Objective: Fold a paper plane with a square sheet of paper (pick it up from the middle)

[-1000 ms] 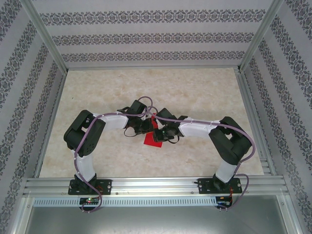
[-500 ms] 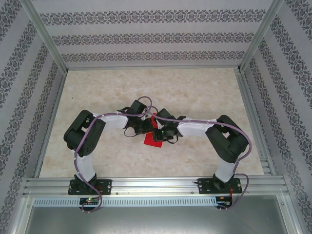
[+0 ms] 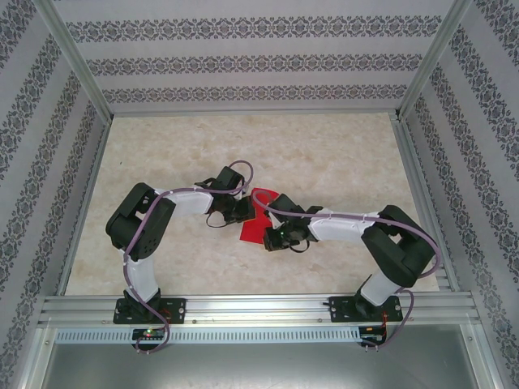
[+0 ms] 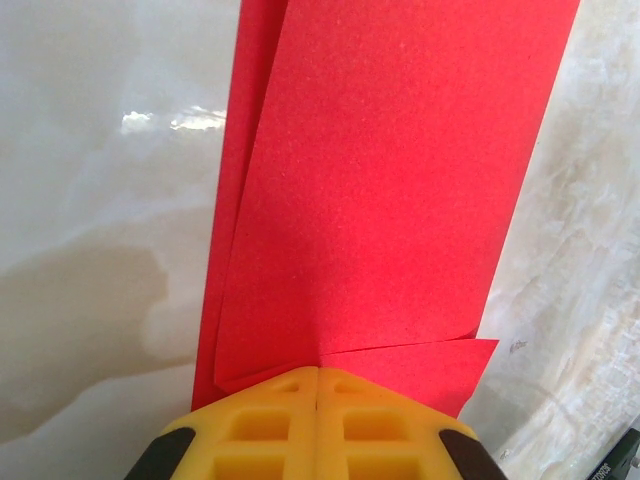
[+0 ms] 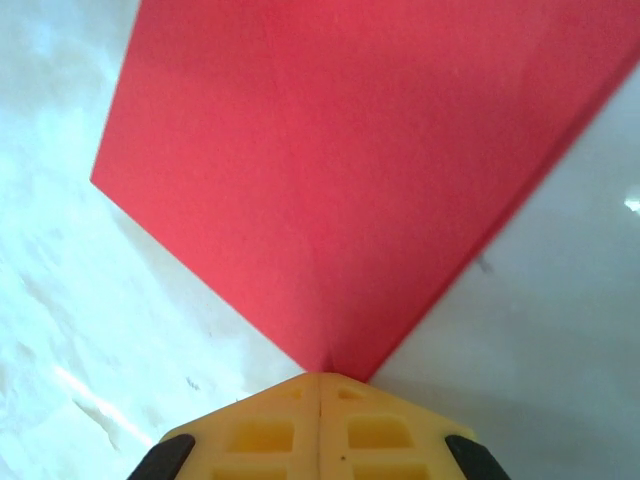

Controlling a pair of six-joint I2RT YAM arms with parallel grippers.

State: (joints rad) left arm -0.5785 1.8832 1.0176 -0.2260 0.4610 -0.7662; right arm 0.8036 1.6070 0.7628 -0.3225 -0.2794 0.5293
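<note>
The red paper (image 3: 253,230) is a narrow folded shape with creased layers, lying over the marble table (image 3: 324,154) at its middle, between my two grippers. My left gripper (image 3: 242,212) is on its left side. In the left wrist view the yellow fingertips (image 4: 290,400) are pressed together at the paper's (image 4: 380,180) near edge, where two overlapping flaps meet, and my left gripper (image 4: 317,371) is shut on it. My right gripper (image 3: 273,235) is at the paper's near right. In the right wrist view my right gripper (image 5: 320,377) presses on a pointed corner of the paper (image 5: 340,170).
Patterned walls close in the table on three sides, with aluminium posts (image 3: 73,61) at the back corners. A metal rail (image 3: 259,308) with both arm bases runs along the near edge. Purple cables (image 3: 349,215) loop along both arms.
My right arm has pulled back toward the near right, its gripper moving nearer and lower along the paper. More red now shows at the paper's far end. The left arm has barely moved.
</note>
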